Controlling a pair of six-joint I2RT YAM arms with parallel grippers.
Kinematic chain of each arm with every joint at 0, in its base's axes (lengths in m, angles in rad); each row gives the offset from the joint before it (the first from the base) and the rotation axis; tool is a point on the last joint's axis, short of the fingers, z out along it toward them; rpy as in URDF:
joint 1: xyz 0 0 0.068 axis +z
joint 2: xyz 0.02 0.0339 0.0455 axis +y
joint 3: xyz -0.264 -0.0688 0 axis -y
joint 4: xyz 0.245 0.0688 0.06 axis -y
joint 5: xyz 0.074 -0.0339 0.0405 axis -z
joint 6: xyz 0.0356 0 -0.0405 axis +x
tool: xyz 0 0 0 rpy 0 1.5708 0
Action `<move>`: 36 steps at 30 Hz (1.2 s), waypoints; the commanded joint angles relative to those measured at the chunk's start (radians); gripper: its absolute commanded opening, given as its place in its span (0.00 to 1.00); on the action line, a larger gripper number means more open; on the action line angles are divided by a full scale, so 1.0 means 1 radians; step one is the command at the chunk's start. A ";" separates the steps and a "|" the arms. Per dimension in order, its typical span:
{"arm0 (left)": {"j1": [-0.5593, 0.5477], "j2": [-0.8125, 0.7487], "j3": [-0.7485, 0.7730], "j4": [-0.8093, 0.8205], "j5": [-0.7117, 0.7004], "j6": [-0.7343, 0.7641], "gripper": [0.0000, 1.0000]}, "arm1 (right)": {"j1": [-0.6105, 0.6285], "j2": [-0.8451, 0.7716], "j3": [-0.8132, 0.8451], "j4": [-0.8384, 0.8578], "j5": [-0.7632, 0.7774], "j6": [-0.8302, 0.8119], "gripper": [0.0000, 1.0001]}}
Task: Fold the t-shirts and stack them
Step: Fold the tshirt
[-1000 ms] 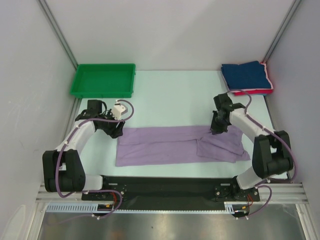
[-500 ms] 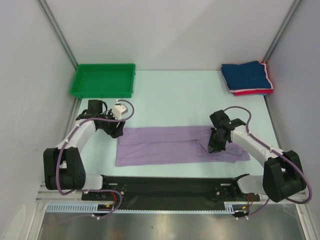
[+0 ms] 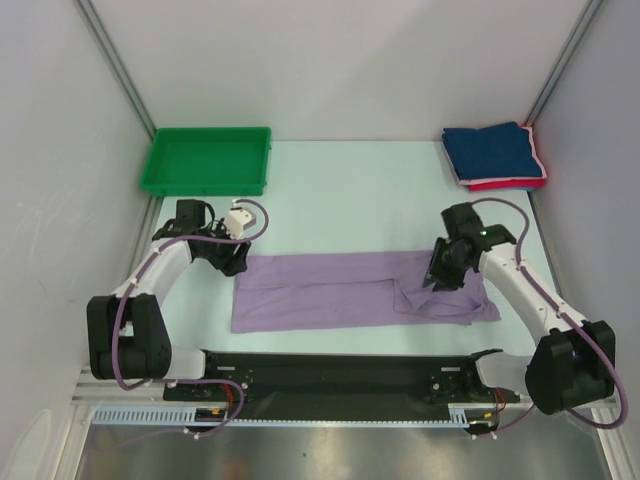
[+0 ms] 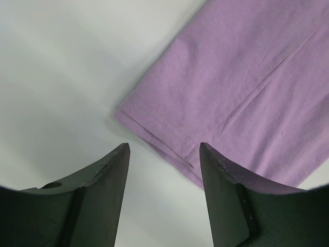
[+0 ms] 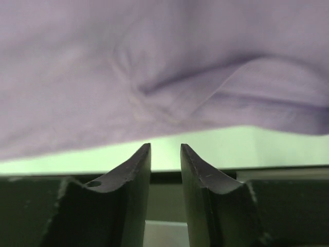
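Lavender t-shirt (image 3: pixel 350 290): laid flat as a long band across the near part of the table (image 3: pixel 350 200), its right end doubled and creased. Navy t-shirt (image 3: pixel 490 150): folded, resting on the folded pink-red t-shirt (image 3: pixel 497 186) at the far right corner. Green tray (image 3: pixel 205 132): far left, well apart from the cloth. Left gripper (image 3: pixel 235 262): low at the band's far-left corner, fingers spread wide, nothing between them; the hemmed corner lies just ahead of the tips. Right gripper (image 3: pixel 438 280): over the doubled right end, fingers drawn almost together with only a thin slot, no cloth in it. Step, as judged: two shirts done, the third part-folded lengthwise. Next move likely calls for the left fingers to drop and close on that corner, and the right to part and take cloth before any crosswise fold.
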 commanded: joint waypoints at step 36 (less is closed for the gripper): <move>-0.048 0.029 0.062 0.043 -0.031 -0.118 0.70 | -0.224 0.213 0.124 0.056 0.211 -0.150 0.33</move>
